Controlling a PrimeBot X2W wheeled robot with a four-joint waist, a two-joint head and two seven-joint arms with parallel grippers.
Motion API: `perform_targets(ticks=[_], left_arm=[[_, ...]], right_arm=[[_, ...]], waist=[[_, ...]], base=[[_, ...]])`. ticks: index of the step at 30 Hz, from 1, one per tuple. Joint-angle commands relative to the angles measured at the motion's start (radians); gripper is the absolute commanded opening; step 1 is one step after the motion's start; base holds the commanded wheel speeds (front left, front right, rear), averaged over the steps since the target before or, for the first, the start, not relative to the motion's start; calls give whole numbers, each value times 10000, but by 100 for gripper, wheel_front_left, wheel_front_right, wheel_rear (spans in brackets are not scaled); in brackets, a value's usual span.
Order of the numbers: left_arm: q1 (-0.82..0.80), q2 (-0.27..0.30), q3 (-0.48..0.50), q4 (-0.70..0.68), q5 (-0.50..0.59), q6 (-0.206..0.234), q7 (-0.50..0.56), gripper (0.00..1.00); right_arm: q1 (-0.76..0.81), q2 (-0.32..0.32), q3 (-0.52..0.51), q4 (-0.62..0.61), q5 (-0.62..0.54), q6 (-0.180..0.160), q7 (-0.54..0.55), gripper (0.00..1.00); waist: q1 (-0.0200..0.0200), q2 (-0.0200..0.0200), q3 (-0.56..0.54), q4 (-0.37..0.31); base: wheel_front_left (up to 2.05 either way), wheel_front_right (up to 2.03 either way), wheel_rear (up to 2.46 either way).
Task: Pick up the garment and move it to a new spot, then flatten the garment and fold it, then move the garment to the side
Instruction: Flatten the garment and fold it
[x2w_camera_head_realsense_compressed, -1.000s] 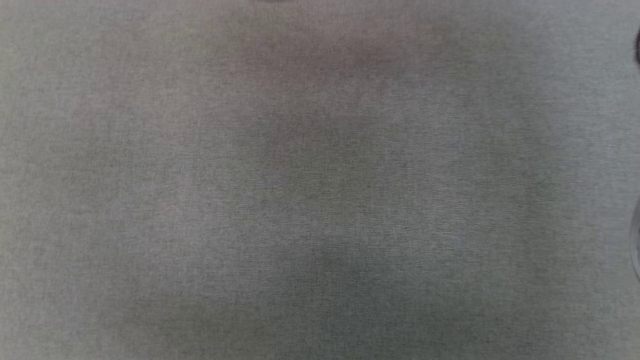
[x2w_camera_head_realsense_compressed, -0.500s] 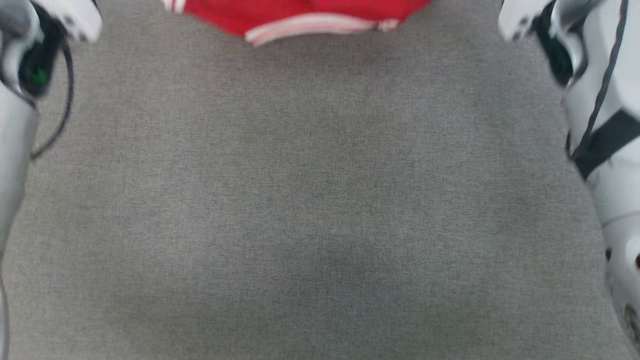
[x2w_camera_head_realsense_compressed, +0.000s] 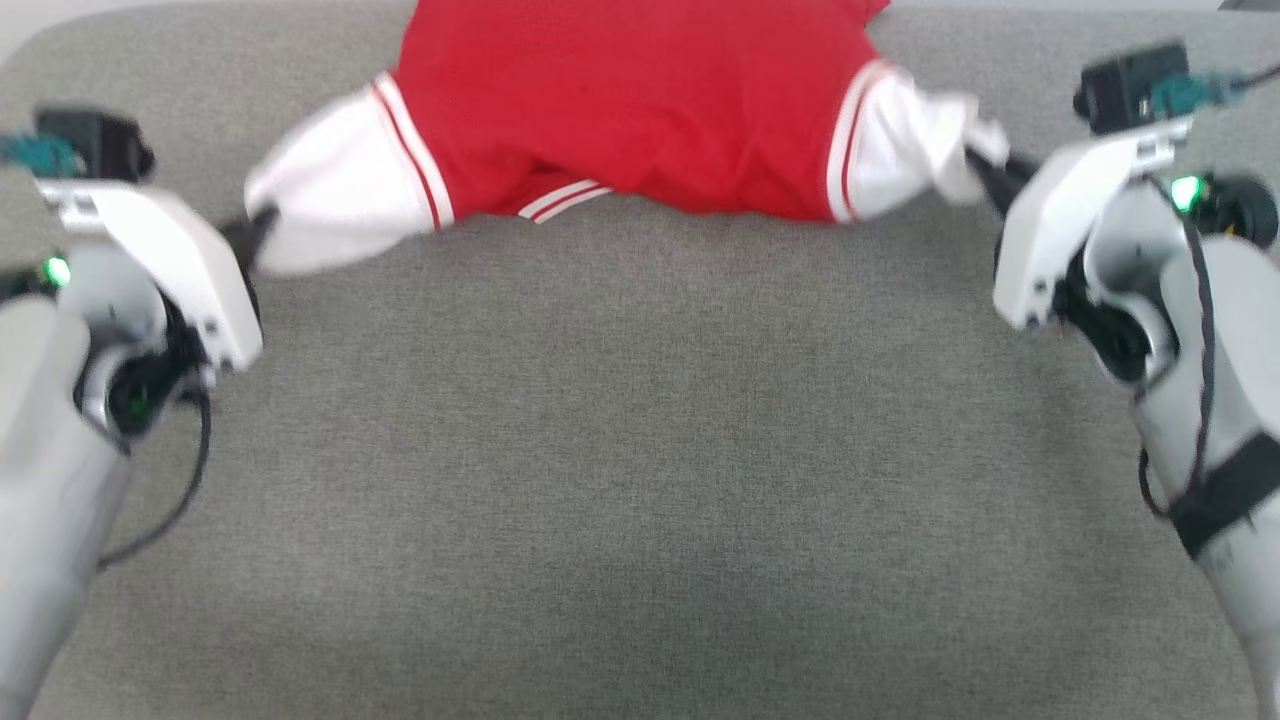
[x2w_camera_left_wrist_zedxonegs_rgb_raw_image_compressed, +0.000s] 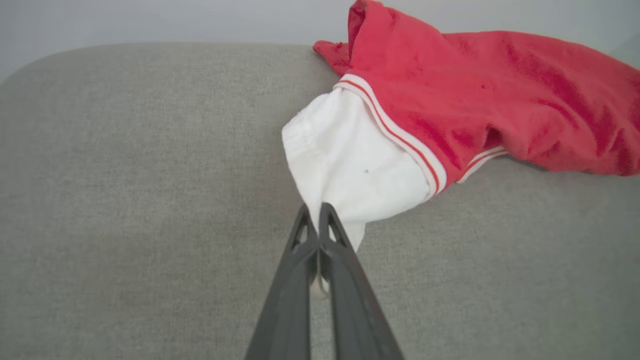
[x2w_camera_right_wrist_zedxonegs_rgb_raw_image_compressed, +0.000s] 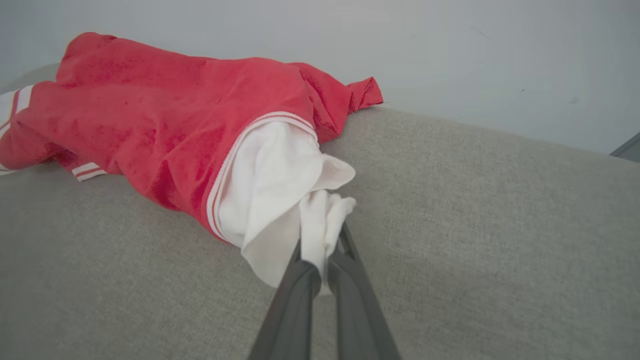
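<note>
The garment (x2w_camera_head_realsense_compressed: 640, 110), bright red with white sleeves and thin red-and-white stripes, hangs stretched between my two grippers at the far end of the grey surface. My left gripper (x2w_camera_head_realsense_compressed: 262, 222) is shut on the tip of its white left sleeve (x2w_camera_left_wrist_zedxonegs_rgb_raw_image_compressed: 350, 170); in the left wrist view that gripper (x2w_camera_left_wrist_zedxonegs_rgb_raw_image_compressed: 316, 212) pinches the cloth. On the other side my right gripper (x2w_camera_head_realsense_compressed: 978, 165) is shut on the bunched white right sleeve (x2w_camera_right_wrist_zedxonegs_rgb_raw_image_compressed: 280, 190), its dark fingers (x2w_camera_right_wrist_zedxonegs_rgb_raw_image_compressed: 345, 270) closed around the cloth in the right wrist view. The garment's (x2w_camera_right_wrist_zedxonegs_rgb_raw_image_compressed: 165, 115) red body sags toward the surface.
A grey fabric-covered surface (x2w_camera_head_realsense_compressed: 640, 480) spreads wide below the garment. Its rounded far edge (x2w_camera_left_wrist_zedxonegs_rgb_raw_image_compressed: 150, 47) meets a pale wall (x2w_camera_right_wrist_zedxonegs_rgb_raw_image_compressed: 450, 50). My pale forearms stand at the left side (x2w_camera_head_realsense_compressed: 50, 480) and the right side (x2w_camera_head_realsense_compressed: 1210, 400) of the head view.
The head view has shifted, so the camera moved: a second ago it held bare grey cloth, then the garment's lower edge, and now the garment and both grippers holding its sleeves.
</note>
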Motion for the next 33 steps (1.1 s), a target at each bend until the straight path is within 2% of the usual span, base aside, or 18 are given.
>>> perform_targets(ticks=[1,5,8,18,22,23,29,33], left_arm=[[398,167,-4,-256,-153,117,200,0],[1474,629,86,-1564,-553,601,703,0],[2286,1075,177,-2773,-834,1152,1019,0],[5347,2827,610,-7126,-1688,3472,1670,0],[6462,3428,746,-8501,-2026,4294,1759,0],[6462,3428,746,-8501,-2026,4294,1759,0],[7943,4113,803,-10113,-2439,5394,1905,0],[8693,4463,787,-10959,-2672,5958,1993,0]], right_arm=[[393,-133,27,-328,196,-3,280,0],[1403,-614,-86,-1495,677,-1,1350,0],[2178,-954,-207,-2429,905,-1,2230,0],[4901,-1676,-1111,-5703,1724,-1,5404,0],[5950,-1696,-1720,-6976,1912,-1,6620,0],[5950,-1696,-1720,-6976,1912,-1,6620,0],[7500,-1534,-2624,-8559,2070,-1,8570,0],[8475,-1341,-3244,-9513,1942,-1,9668,0]], waist=[[0,0,-110,5],[0,0,-297,61],[0,0,-430,131],[0,0,-806,220],[0,0,-920,237],[0,0,-920,237],[0,0,-1056,269],[0,0,-1049,342]], base=[[0,0,0],[0,0,0],[0,0,0],[0,0,0],[0,0,0],[0,0,0],[0,0,0],[0,0,0]])
